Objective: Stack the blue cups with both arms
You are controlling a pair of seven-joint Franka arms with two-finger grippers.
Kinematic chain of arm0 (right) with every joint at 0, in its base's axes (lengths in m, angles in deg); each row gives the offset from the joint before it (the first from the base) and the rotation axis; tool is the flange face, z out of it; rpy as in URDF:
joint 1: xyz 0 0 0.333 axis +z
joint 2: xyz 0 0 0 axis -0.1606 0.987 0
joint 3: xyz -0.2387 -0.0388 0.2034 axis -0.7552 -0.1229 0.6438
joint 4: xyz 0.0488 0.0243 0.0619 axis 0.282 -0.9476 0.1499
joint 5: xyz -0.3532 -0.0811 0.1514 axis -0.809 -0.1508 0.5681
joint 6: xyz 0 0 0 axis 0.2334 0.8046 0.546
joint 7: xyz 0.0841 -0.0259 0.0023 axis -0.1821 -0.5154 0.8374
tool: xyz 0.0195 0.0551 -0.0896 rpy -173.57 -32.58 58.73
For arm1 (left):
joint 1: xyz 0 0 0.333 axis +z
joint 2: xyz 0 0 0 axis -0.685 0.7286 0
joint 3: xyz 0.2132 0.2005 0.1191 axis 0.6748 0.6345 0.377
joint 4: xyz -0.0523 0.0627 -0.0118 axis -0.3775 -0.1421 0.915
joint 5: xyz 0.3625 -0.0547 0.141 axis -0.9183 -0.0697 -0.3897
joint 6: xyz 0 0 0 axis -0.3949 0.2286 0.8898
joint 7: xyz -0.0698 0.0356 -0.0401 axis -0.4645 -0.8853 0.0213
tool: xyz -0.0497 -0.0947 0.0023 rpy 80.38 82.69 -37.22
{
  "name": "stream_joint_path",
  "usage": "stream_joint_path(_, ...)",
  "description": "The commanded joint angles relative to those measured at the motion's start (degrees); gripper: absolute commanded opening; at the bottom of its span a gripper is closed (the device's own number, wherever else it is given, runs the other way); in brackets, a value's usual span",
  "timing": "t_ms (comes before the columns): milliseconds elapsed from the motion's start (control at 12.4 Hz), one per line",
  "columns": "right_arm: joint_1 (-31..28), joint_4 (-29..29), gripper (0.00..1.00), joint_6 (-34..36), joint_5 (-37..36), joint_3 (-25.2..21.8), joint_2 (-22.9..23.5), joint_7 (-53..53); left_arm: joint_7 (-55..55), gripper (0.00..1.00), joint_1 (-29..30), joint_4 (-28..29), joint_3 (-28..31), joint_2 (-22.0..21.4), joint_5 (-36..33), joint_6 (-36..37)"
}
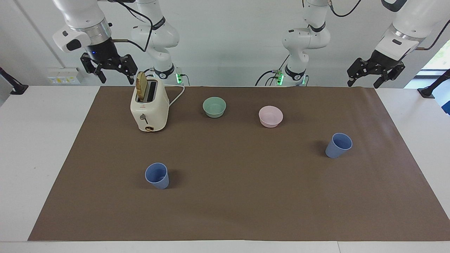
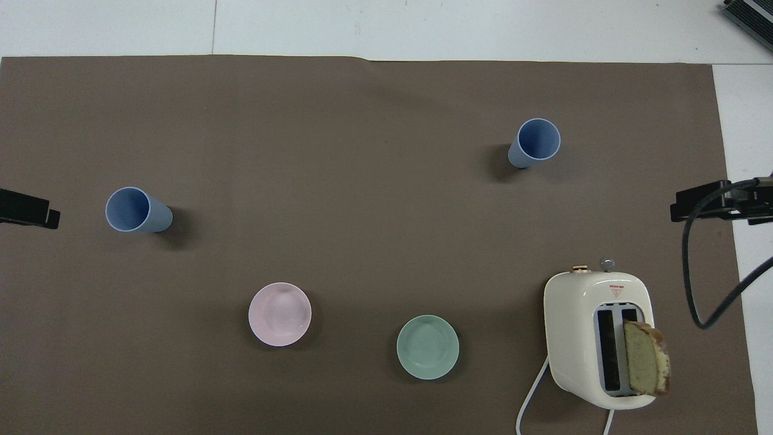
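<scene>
Nearest the camera, one blue cup (image 1: 157, 175) is seen upright, well apart from the other blue cup (image 1: 339, 145), so nothing is stacked yet, while the left gripper (image 1: 375, 74) and right gripper (image 1: 108, 69) are held wide and empty above the left and right sides of the table.

Two upright blue cups (image 1: 157, 175) (image 1: 339, 145), well apart

Two high cameras, half a turn apart, cover one table.
The facing camera looks down from across the table, robots at 12 o'clock; the overhead one looks steeply down from the robots' end, arms at 6 o'clock. Both share the brown mat (image 1: 225, 211) (image 2: 362, 181), seen from well back.
</scene>
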Motion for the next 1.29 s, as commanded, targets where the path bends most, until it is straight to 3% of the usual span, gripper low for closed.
stream_joint_path(0,-0.58,-1.57,1.00,-1.19,-1.00,0.25,-1.26,0.58,0.50,1.00,-0.70,1.70,0.55,-1.65,-0.15,0.22)
stream_joint_path(1209,-0.58,-1.57,1.00,-1.63,-0.47,0.25,-1.26,0.40,0.58,1.00,-0.53,1.87,0.64,-1.65,0.02,-0.57)
